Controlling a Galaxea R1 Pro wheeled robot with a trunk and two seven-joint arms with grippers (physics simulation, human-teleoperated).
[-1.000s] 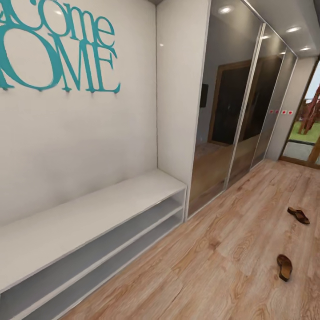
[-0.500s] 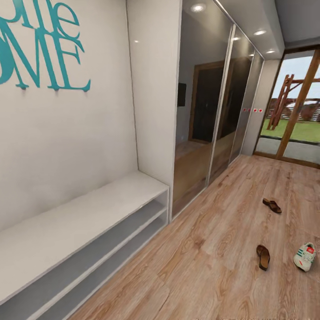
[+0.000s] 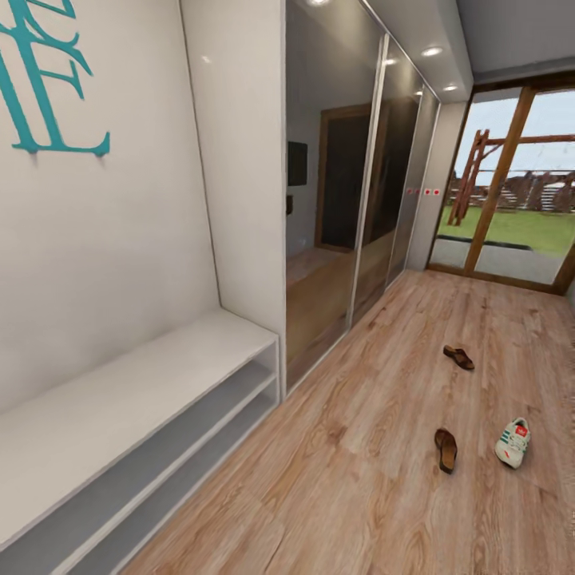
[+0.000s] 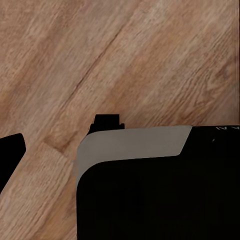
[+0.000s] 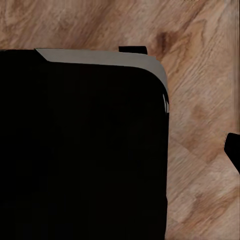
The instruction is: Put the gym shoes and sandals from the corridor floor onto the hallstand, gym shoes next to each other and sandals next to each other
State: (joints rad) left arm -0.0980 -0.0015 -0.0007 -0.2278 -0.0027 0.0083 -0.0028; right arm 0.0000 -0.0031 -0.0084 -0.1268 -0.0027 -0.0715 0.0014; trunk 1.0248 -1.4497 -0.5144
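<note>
Shoes all on the corridor floor (image 3: 383, 479) | two sandals (image 3: 446, 449) apart, one farther off (image 3: 458, 357), one gym shoe (image 3: 513, 442) right of the near sandal | grey bench (image 3: 120, 399) under teal letters (image 3: 40, 88) is the shoe rack, right unit imo | grippers: can't tell if spread or closed

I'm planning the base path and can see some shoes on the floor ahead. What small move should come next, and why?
Probably roll forward toward the nearer sandal and the gym shoe beside it. Both lie on the corridor floor ahead to the right, well beyond arm's reach. The second sandal lies farther down the corridor.
</note>
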